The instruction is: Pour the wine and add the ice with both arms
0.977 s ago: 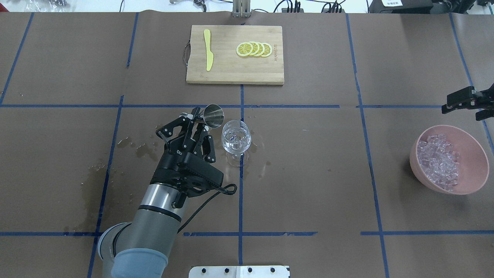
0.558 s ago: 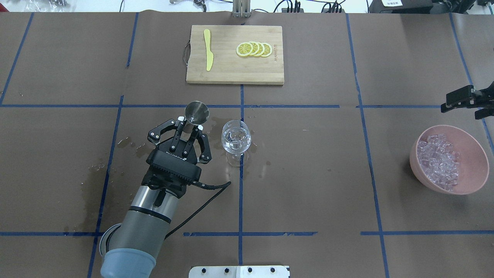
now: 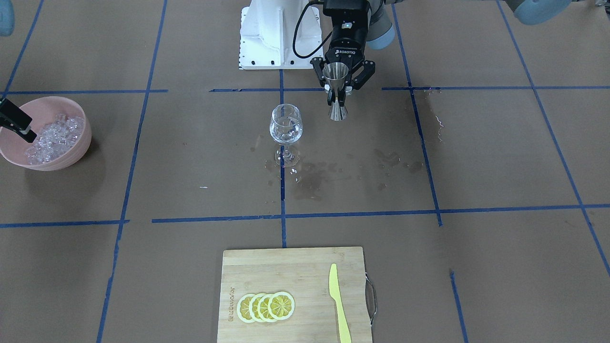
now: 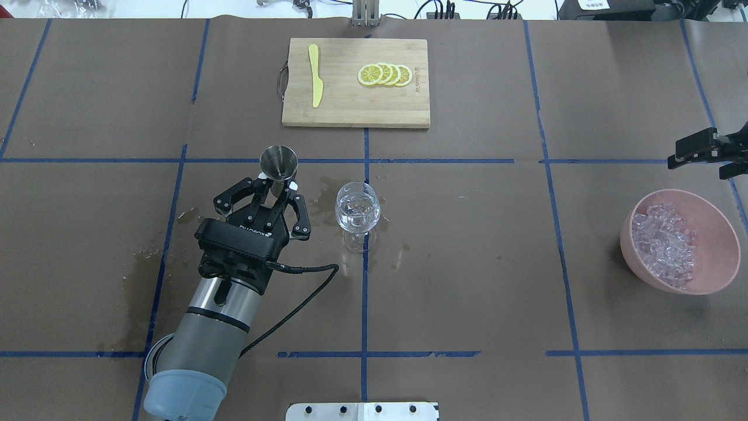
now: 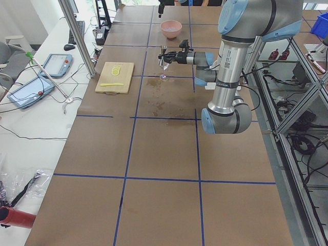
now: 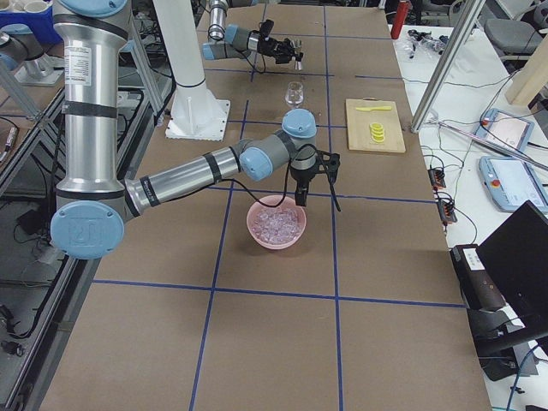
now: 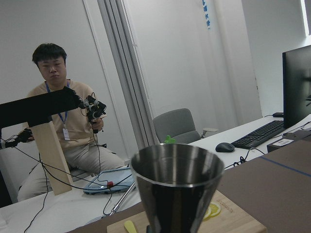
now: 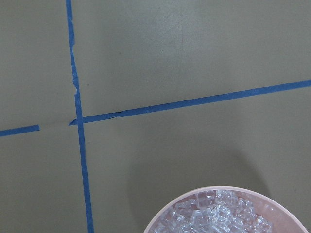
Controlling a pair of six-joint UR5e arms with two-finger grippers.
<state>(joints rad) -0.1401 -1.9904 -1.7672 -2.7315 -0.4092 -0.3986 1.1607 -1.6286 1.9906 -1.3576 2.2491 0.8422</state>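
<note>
While the left gripper point(image 4: 279, 185) is clamped on the narrow waist of the steel measuring cup point(image 4: 279, 161), the cup stands upright with its mouth up, near the wine glass point(image 4: 357, 207) but clearly apart from it, on the robot's left side. The wine point(image 3: 286, 133) seems to be in the glass already, a small and almost colourless pool in its belly. I cannot see into the cup well enough to say if any is left there. I judge the pouring as done, so the ice point(image 4: 663, 242) comes next. It lies heaped in the pink bowl point(image 4: 717, 237) far on the robot's right. The right gripper point(image 4: 698, 169) hangs just beside the bowl's rim, and its fingers appear spread with nothing between them. The cubes look hard, smooth and probably slippery, and each one is light. A pinch on two opposite flat faces of a cube at the top of the heap should hold better than a grab into the mass — a cube squeezed on its corners may shoot out. The glass is thin and tall on its stem, and the paper around it shows wet stains point(image 3: 310, 181), so the cubes should be released low over its mouth.
</note>
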